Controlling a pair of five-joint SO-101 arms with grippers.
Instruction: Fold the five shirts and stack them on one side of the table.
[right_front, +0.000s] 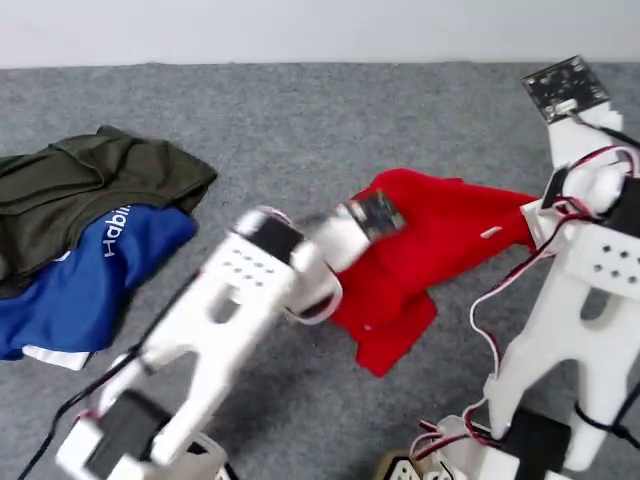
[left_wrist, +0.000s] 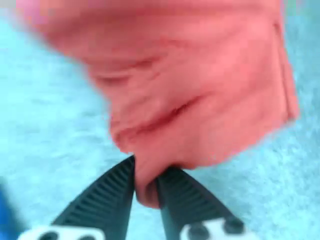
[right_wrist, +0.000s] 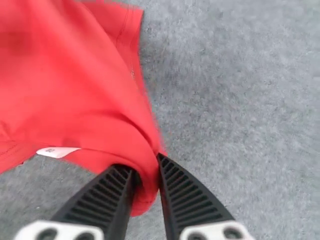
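The red shirt (right_front: 420, 250) is lying bunched between the middle and the right edge of the tabletop (right_front: 300, 120). The left jaws are clenching one edge and the right jaws are clenching the edge near the label (right_wrist: 57, 151), probably for pulling it flat before folding. The green shirt (right_front: 90, 185) and blue shirt (right_front: 90, 280) are lying heaped at the left edge.

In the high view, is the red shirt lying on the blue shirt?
No, the red shirt sits well apart from the blue shirt, which the dark green shirt overlaps.
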